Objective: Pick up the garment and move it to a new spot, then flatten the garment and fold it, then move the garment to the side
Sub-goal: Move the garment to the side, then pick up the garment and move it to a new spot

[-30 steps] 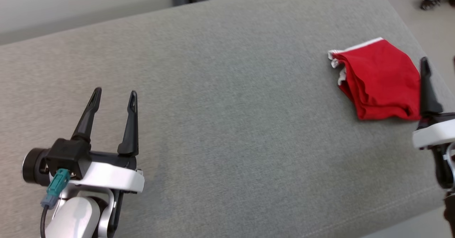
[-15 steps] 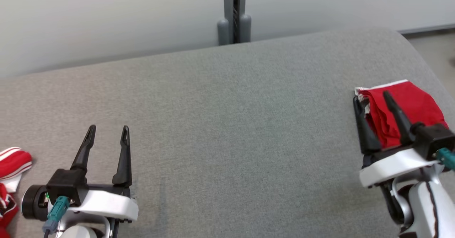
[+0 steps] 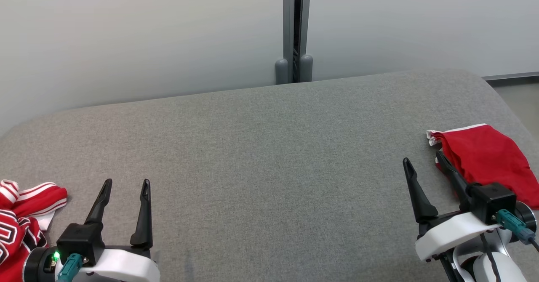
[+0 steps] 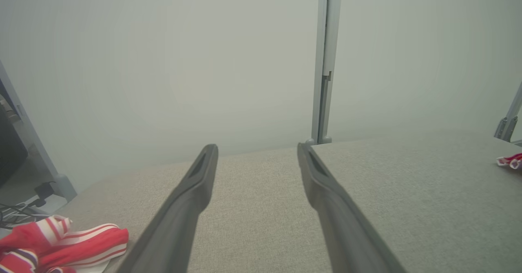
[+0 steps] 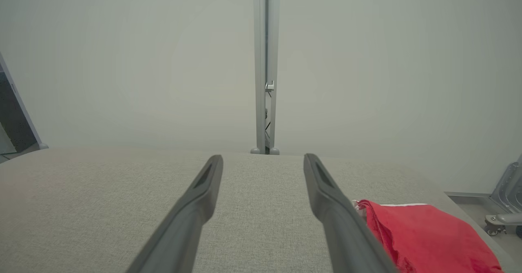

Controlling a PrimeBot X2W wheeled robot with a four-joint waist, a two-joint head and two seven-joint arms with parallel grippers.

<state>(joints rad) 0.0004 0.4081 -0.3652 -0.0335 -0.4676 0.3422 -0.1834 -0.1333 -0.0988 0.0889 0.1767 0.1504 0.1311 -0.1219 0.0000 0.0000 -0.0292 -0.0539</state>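
Head view: folded red garment (image 3: 484,164) lies at the counter (image 3: 269,147) right edge; fold and side placement appear complete. Both left hand (image 3: 127,182) and right hand (image 3: 422,157) stand released, empty. Crumpled striped garment (image 3: 25,214) lies unfolded, far left.

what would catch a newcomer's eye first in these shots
The folded red garment at the far right of the grey cushion stands out most, just beside the open right gripper. Next comes a crumpled red-and-white striped garment at the left edge, by the open left gripper.
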